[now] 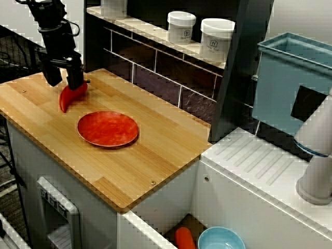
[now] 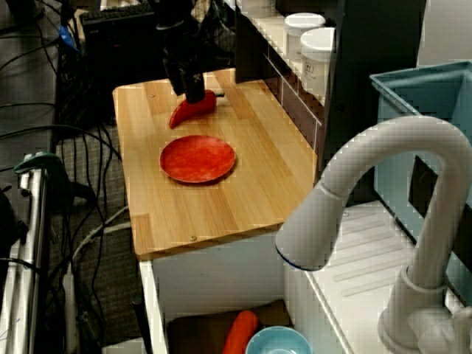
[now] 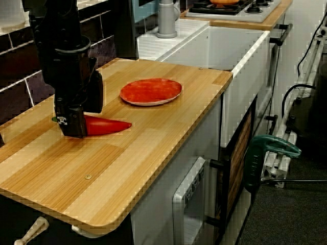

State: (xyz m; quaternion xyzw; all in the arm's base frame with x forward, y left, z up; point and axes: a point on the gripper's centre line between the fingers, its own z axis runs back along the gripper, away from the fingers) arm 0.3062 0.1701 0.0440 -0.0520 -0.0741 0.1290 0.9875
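My black gripper [image 1: 65, 83] stands at the back left of the wooden counter [image 1: 129, 166], with its fingers down on either side of the thick stem end of a red pepper [image 1: 70, 97]. The pepper [image 3: 104, 125] lies flat on the wood in the view from the counter's end, tip pointing away from the gripper [image 3: 82, 116]. A finger [image 3: 71, 122] covers the stem end and the jaws look closed against it. A round red plate [image 1: 108, 129] lies a little way off toward the sink. In the view from the sink side the gripper [image 2: 193, 92] sits right over the pepper [image 2: 193, 109], beyond the plate [image 2: 198, 158].
A dark tiled wall and a shelf with white jars [image 1: 181, 26] run behind the counter. To the right are a white draining board [image 1: 259, 161], a teal bin [image 1: 290, 83] and a grey tap [image 2: 369, 206]. The sink holds a blue bowl [image 1: 220, 239] and an orange thing [image 1: 184, 237].
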